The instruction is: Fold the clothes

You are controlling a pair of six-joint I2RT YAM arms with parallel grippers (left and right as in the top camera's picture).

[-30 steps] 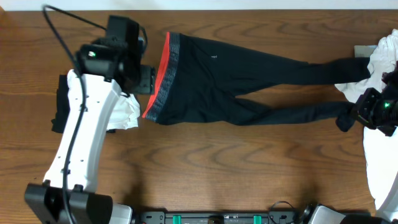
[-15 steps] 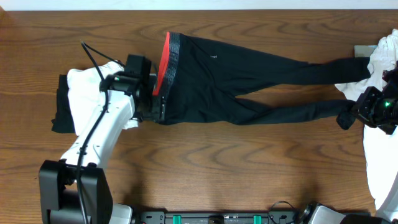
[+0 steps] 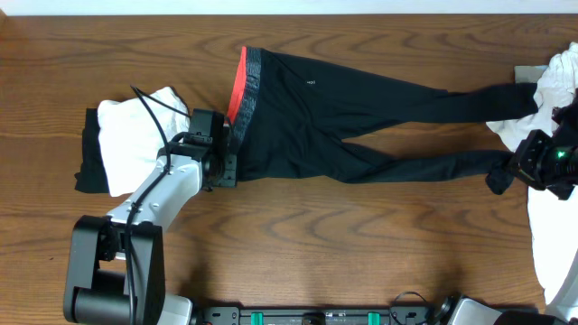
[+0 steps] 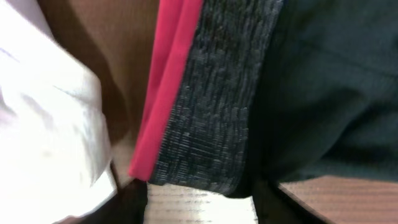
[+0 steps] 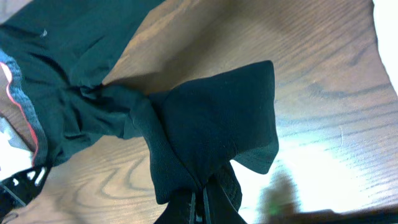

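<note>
Long black trousers (image 3: 343, 113) lie across the table, the near leg's end held up off it, with the grey-and-red waistband (image 3: 242, 99) at the left and both legs running right. My left gripper (image 3: 226, 168) is at the waistband's near corner. In the left wrist view the waistband's end (image 4: 205, 124) lies between my two dark fingertips (image 4: 132, 202), which stand apart, so the left gripper (image 4: 199, 205) is open. My right gripper (image 3: 502, 175) is shut on the near leg's cuff (image 5: 211, 137), and in the right wrist view the black fabric bunches into the right gripper (image 5: 202, 208).
A white garment (image 3: 135, 135) lies on another black one (image 3: 88, 158) at the left, close beside my left arm; it also shows in the left wrist view (image 4: 50, 118). More white cloth (image 3: 560, 77) is piled at the right edge, by the far leg's end.
My left arm has come down along the waistband to its near corner, uncovering the white garment, and its jaws have narrowed. The right gripper still holds the cuff in place.
</note>
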